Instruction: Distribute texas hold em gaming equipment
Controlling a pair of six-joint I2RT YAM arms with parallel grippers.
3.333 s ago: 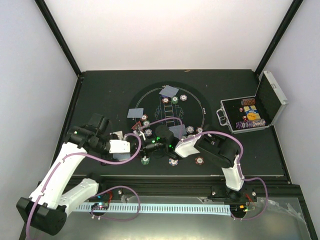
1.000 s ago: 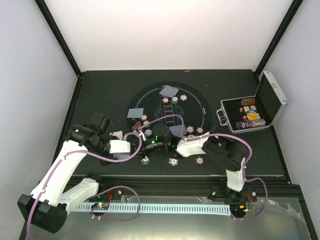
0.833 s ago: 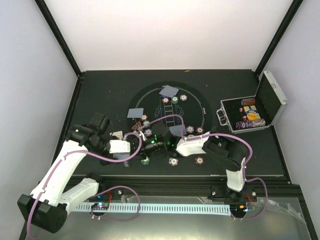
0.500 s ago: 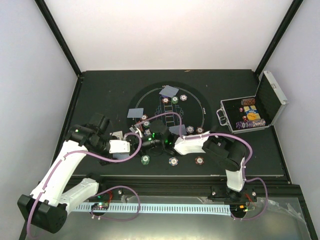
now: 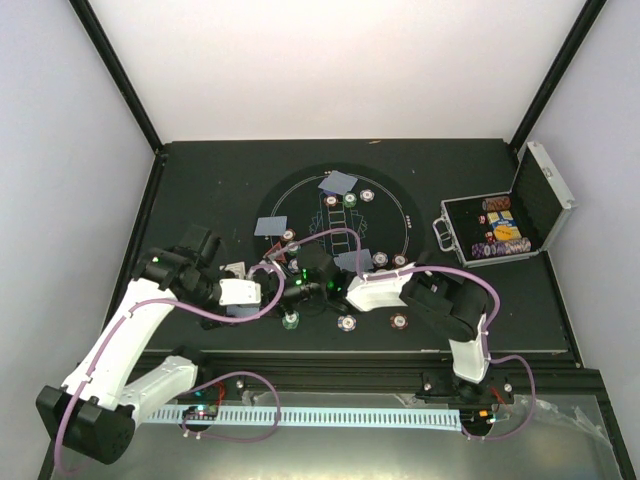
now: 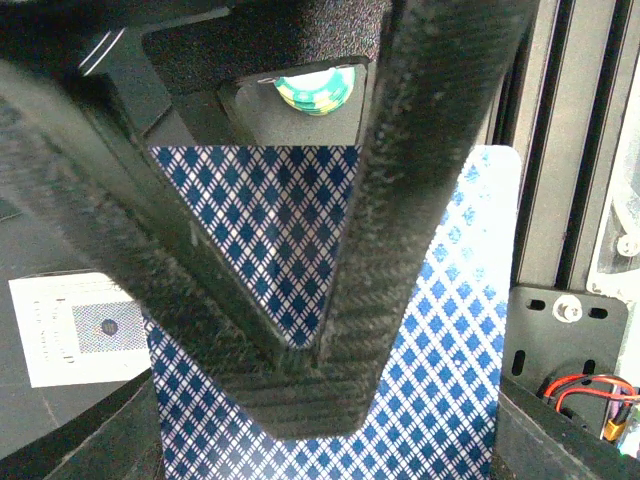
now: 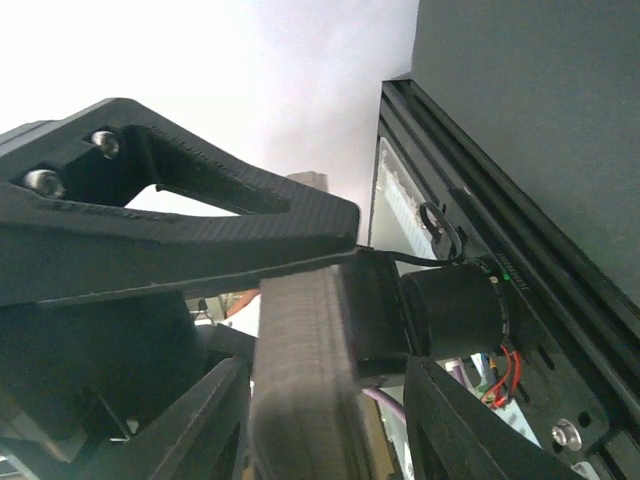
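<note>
My left gripper (image 5: 274, 296) (image 6: 310, 390) hovers over the mat's front left edge, shut on blue diamond-backed playing cards (image 6: 450, 330) (image 5: 243, 311). A green chip (image 6: 315, 88) (image 5: 290, 320) lies just beyond its fingers. My right gripper (image 5: 306, 282) is close beside the left one, over the mat. In the right wrist view a black finger (image 7: 200, 215) crosses the top and a blurred grey bar (image 7: 300, 380) stands before it. I cannot tell how its jaws stand. More cards (image 5: 338, 182) (image 5: 270, 226) (image 5: 355, 260) and striped chips (image 5: 346, 322) (image 5: 399, 321) (image 5: 297, 265) lie spread over the mat.
The round black mat (image 5: 300, 190) with white lines fills the table's middle. The open silver case (image 5: 540, 195) with chips inside stands at the right. A white tag (image 6: 75, 325) lies left of the held cards. The table's front rail (image 6: 560, 150) runs close to the left gripper.
My right gripper has moved a little away from the front edge, toward the mat's middle, staying near the left gripper. The left arm and its cards have stayed put.
</note>
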